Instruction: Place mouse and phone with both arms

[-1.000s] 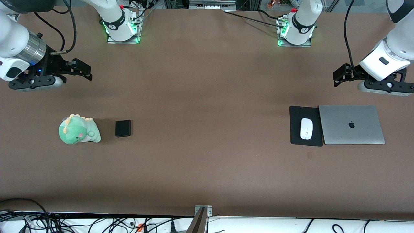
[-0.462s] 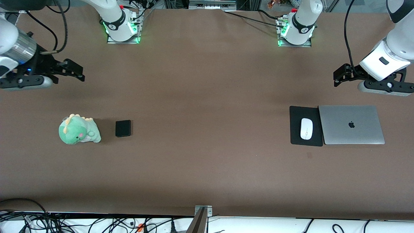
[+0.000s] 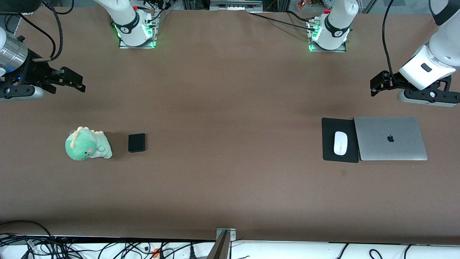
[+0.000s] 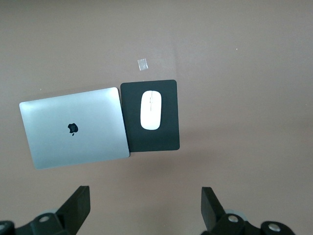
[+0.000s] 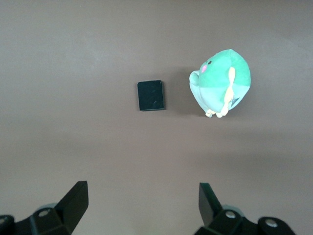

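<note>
the right claw, fingers apart and empty, has retreated toward its desk end; the left claw, apart, waits. mouse and phone lie placed; task looks complete.

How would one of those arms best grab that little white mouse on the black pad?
Probably from straight above, closing on the two long sides of the mouse at its middle. It lies flat on the mouse pad, rounded on top, so only its narrow width fits between fingers. The laptop sits close beside the pad, leaving little room. The left tool, open, is the closer one.
</note>
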